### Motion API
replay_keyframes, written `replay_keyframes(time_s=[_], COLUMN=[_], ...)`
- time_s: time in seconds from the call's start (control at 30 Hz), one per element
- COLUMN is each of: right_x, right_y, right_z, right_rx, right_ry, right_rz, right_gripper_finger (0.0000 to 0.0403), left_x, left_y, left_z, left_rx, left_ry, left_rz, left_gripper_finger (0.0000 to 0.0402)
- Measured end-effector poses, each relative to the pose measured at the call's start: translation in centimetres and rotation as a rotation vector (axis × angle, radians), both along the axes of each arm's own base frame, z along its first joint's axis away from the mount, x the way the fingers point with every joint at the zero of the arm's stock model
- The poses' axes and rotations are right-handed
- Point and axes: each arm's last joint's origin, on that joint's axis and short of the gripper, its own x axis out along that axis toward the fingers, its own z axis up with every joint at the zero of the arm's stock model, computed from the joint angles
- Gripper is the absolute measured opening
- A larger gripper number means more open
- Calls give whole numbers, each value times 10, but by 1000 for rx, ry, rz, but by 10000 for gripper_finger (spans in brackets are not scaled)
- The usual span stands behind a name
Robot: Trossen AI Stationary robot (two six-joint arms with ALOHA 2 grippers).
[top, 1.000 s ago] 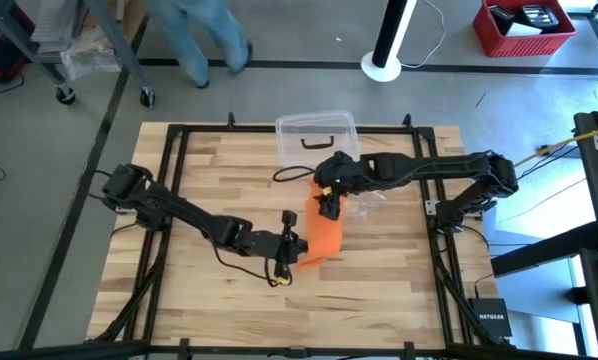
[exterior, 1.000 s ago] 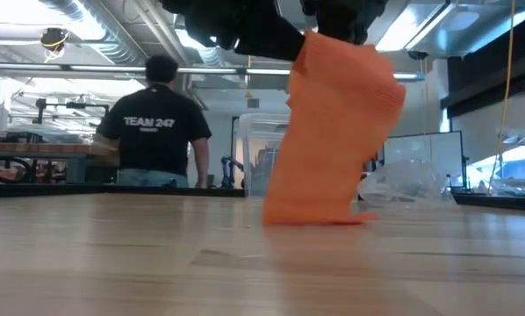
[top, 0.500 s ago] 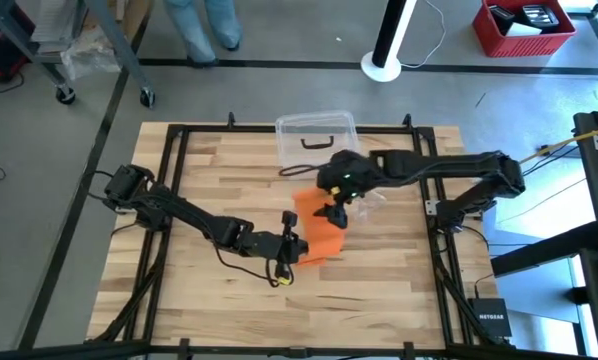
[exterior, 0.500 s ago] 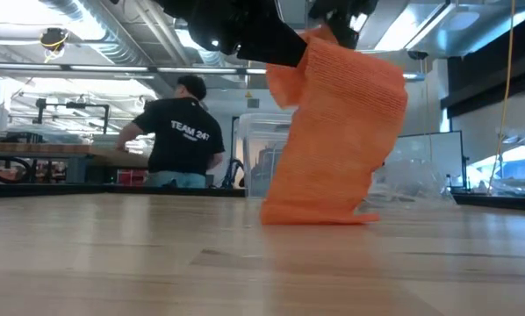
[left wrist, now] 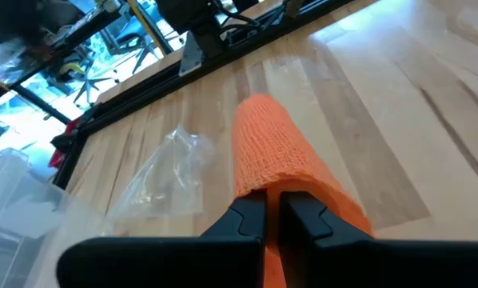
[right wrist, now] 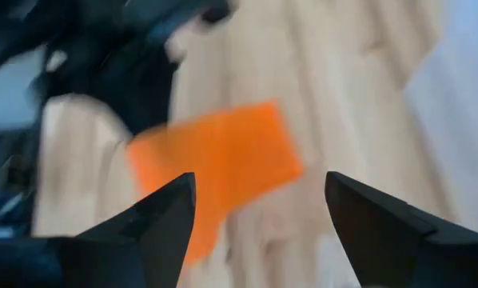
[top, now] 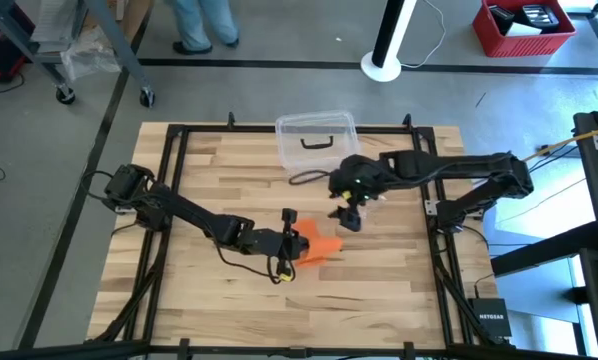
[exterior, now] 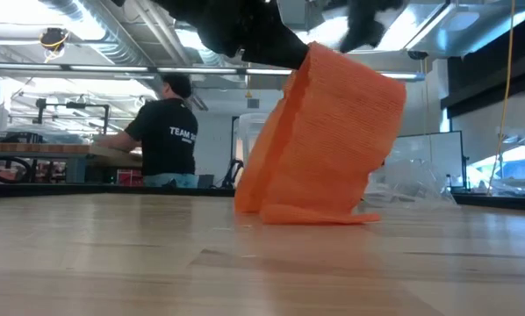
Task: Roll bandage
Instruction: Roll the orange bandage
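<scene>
Bandage (top: 317,247): bright orange strip, near the middle of the tabletop (top: 199,170), pinched at one end in the clenched left gripper (top: 293,241). In the low view, folded over itself in a tall hump (exterior: 320,140), lower edge resting on the wood. In the left wrist view, a rounded fold (left wrist: 269,152) reaching forward from between the closed fingers.

Right gripper (top: 351,217): released, fingers spread wide and empty, raised just beside the bandage on the clear plastic box (top: 316,137) side. Right wrist view confirms orange fabric (right wrist: 215,164) below and between the open fingers, untouched.

Change noted: a second ago, far end of the strip loose under the open right gripper; half a second ago, still loose; now dropped, fabric collapsed toward the left gripper into a shorter heap. Right arm drawn back.

Judgement: first fold laid over, no tight roll yet formed; rolling barely begun. Clear wrapper (left wrist: 163,176) lying apart, beside the bandage.
</scene>
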Motion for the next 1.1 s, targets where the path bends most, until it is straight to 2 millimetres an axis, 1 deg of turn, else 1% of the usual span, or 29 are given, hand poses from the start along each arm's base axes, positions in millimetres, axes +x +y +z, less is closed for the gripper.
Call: replay_keyframes(time_s=[0.07,0.13,0.23,0.33,0.37,0.43,0.5,0.6,0.7,0.77,0.83,0.9,0.97,1.03,1.1], right_x=[-13,-22,-34,-47,-52,-61,-68,-72,-76,-76,-76,-74,-74,-71,-70], right_y=[9,19,35,49,52,58,62,68,71,70,69,69,69,70,68], right_z=[1,3,5,-6,-13,-35,-58,-98,-140,-161,-173,-180,-182,-180,-182], right_rx=[8,2,-46,-120,-161,-229,-255,-211,-166,-156,-160,-155,-125,-114,-176], right_ry=[64,99,85,49,51,50,-1,-88,-133,-184,-250,-338,-442,-547,-569], right_rz=[28,42,82,102,95,70,50,33,12,-5,-40,-73,-76,-82,-110], right_gripper_finger=[280,280,280,280,280,280,280,280,280,280,280,279,271,258,242], left_x=[0,0,-2,-6,-7,-10,-10,-10,-9,-9,-9,-9,-9,-9,-9], left_y=[0,1,1,5,6,8,11,14,17,18,18,18,18,18,18], left_z=[1,8,24,36,39,46,50,49,49,49,49,49,48,48,49], left_rx=[8,7,27,70,78,78,81,94,84,82,82,78,77,76,75], left_ry=[-10,-50,-121,-156,-163,-184,-198,-180,-182,-188,-189,-188,-182,-182,-185], left_rz=[15,12,4,30,32,40,47,52,64,66,66,67,67,65,66], left_gripper_finger=[5,7,6,3,4,6,8,7,5,6,8,9,8,6,5])
